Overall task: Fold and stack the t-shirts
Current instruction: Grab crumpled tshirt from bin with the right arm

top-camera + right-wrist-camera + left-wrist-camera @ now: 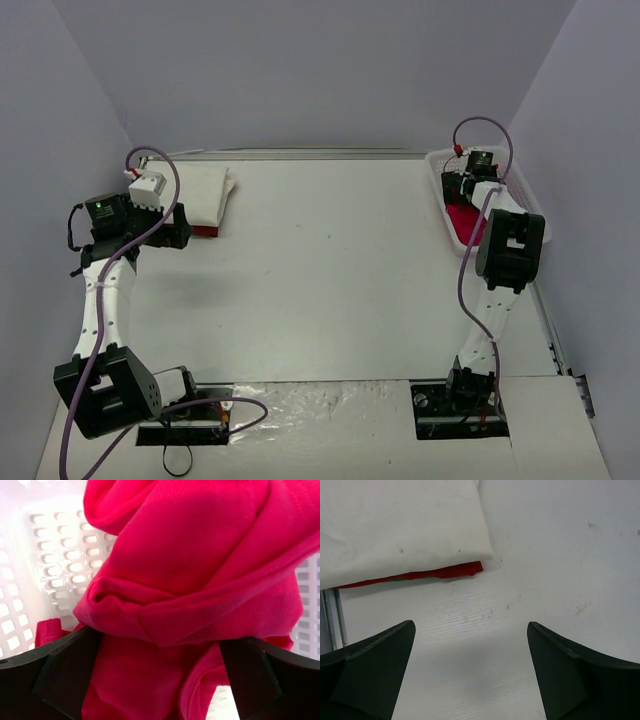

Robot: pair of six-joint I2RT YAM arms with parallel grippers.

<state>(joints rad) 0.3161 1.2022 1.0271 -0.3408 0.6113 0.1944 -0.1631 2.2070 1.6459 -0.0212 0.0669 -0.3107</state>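
Right tool (157, 645) sat wide around red t-shirt (200, 570) in basket (60, 545), upper right; left tool (470, 627) hung wide by white t-shirt (395, 525).

- Pale white desk (320, 280), faintly scuffed and speckled.
- At ten o'clock, flat on the desk: folded red t-shirt (410, 576), under a folded white t-shirt (200, 190).
- At two o'clock, by the edge: white lattice basket (441, 195) holding a crumpled red t-shirt (190, 580).

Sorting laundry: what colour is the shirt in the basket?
The shirt is bright red, clearest in the right wrist view.
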